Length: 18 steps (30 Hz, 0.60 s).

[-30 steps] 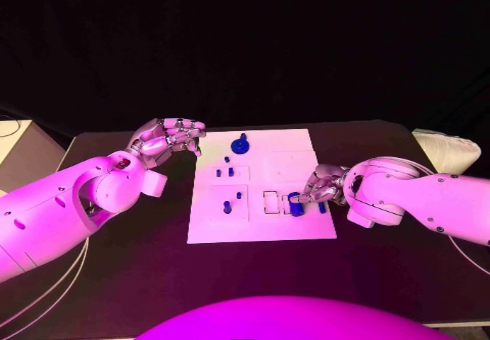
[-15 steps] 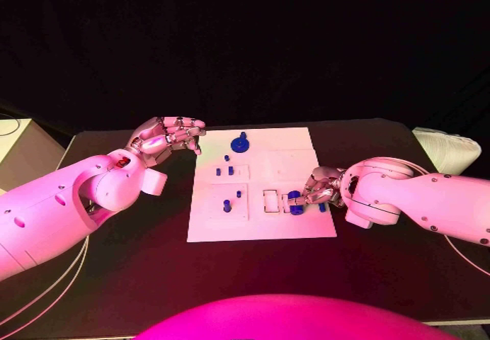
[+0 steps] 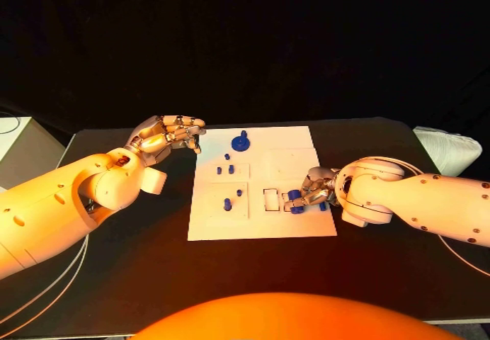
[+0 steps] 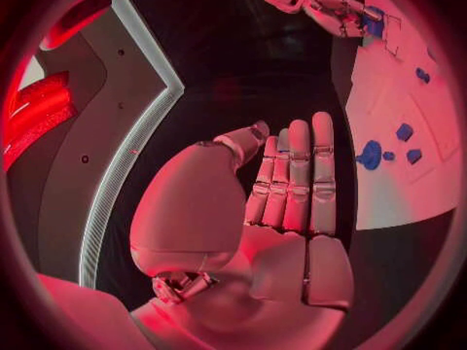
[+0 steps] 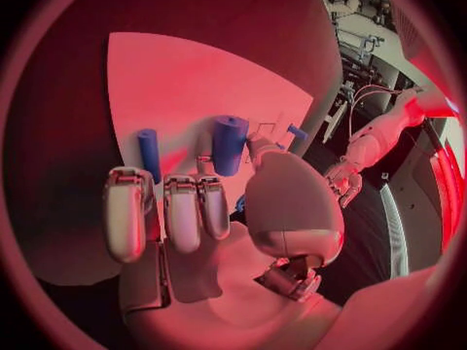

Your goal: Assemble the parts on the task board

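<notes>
Head view: right robot hand (image 3: 312, 190) works a blue cylinder (image 3: 295, 201) at the task board (image 3: 296, 145).
It closes on the part lying on its side, probably for seating; left robot hand (image 3: 168, 134) waits curled, holding nothing, off the board's far-left corner.

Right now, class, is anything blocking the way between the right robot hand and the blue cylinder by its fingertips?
Nothing visible: the right robot hand is at the blue cylinder, fingertips beside it, with only bare white board around.

Bare table (image 3: 133, 234) flanking task board (image 3: 291, 145)
</notes>
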Motion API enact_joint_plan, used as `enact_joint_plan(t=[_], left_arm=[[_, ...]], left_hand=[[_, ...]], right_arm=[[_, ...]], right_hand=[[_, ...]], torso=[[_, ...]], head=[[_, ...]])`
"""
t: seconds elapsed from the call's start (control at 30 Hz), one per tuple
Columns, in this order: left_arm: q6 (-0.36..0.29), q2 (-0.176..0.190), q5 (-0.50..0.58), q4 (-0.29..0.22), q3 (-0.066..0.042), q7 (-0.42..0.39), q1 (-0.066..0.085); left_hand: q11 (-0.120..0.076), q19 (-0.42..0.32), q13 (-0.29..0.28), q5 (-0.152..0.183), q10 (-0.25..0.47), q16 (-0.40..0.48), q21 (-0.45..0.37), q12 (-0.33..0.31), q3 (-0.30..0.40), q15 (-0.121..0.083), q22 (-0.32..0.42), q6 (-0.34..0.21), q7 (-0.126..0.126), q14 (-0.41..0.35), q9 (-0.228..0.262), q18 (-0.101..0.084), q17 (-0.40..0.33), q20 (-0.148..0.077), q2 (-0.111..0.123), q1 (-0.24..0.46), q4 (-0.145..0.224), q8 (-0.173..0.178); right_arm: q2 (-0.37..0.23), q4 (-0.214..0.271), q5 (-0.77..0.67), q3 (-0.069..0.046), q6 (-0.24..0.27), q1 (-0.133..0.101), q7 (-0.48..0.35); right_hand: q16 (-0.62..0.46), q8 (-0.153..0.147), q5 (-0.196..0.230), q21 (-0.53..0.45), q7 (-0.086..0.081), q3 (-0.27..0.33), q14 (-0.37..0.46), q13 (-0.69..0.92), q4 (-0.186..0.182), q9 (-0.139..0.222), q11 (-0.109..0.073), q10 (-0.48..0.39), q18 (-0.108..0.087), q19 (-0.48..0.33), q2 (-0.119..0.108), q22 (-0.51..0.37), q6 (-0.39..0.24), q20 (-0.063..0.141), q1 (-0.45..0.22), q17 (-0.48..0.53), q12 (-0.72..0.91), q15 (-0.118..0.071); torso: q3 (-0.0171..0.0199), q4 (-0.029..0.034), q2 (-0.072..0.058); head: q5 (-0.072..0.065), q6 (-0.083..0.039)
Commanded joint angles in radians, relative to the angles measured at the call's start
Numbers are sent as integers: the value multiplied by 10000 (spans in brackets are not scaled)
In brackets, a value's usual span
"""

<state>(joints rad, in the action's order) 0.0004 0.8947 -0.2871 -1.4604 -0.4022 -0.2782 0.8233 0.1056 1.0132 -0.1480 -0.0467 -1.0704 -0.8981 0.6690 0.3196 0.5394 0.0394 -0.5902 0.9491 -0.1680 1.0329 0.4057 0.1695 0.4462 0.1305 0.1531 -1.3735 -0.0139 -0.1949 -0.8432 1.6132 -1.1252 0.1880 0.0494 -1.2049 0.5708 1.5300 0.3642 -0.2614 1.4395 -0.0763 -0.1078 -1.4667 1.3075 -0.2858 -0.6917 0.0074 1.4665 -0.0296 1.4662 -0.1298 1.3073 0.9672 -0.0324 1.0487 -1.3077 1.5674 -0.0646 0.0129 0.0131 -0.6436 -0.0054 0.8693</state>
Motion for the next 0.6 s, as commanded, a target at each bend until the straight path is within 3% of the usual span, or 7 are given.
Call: enact_joint_plan(t=[0.03,0.17,0.27,0.43,0.6], left_arm=[[178,3,20,-24,-4,-76,-4],[181,5,20,-27,-4,-76,-4],[179,12,21,-26,-4,-70,-4],[179,21,22,-21,-4,-60,-4],[206,29,21,-22,-4,-28,-4]], left_hand=[[36,29,-9,-35,-53,-58,0,-69,-29,12,3,-1,-66,-42,-16,128,9,8,-26,14,-7,37],[36,29,-9,-35,-53,-58,0,-69,-29,12,3,-1,-66,-42,-16,128,9,8,-26,14,-7,37],[36,29,-9,-35,-53,-58,0,-69,-29,12,3,-1,-66,-42,-16,128,9,8,-26,14,-7,37],[34,21,-16,-36,-55,-67,-19,-82,-26,13,13,4,-62,-65,-17,129,37,11,-33,26,-31,40],[34,21,-16,-36,-55,-67,-19,-82,-26,13,13,4,-62,-65,-17,129,37,11,-33,26,-31,40]], right_arm=[[12,-70,-568,22,-14,51,96],[10,-77,-634,22,112,63,100],[-35,-31,-547,23,261,67,89],[-236,175,-10,20,554,59,64],[-483,465,879,2,689,-94,45]], right_hand=[[20,-1,6,-14,10,-15,-867,2633,20,-4,-87,1043,41,924,49,2058,-4,51,285,-1799,34,-72],[12,-14,50,-17,16,-397,-865,2633,95,-46,-95,1043,41,925,264,2062,-21,58,867,-1789,34,-80],[25,-61,-211,15,21,-901,-872,2633,102,-43,-100,1043,47,929,358,2081,-7,63,1231,-1819,34,-81],[41,-69,-687,58,46,-1328,-880,2633,19,-48,-121,1043,55,934,331,2104,78,70,1236,-1856,34,-98],[40,-62,-823,60,55,-1493,-879,2633,-5,-58,-131,1043,56,935,278,2107,123,76,1165,-1854,34,-106]], torso=[[-1,-14,8],[-1,-9,9],[1,-7,5],[0,-5,10],[-8,-18,10]], head=[[15,7],[16,10],[14,9],[21,8],[26,-6]])
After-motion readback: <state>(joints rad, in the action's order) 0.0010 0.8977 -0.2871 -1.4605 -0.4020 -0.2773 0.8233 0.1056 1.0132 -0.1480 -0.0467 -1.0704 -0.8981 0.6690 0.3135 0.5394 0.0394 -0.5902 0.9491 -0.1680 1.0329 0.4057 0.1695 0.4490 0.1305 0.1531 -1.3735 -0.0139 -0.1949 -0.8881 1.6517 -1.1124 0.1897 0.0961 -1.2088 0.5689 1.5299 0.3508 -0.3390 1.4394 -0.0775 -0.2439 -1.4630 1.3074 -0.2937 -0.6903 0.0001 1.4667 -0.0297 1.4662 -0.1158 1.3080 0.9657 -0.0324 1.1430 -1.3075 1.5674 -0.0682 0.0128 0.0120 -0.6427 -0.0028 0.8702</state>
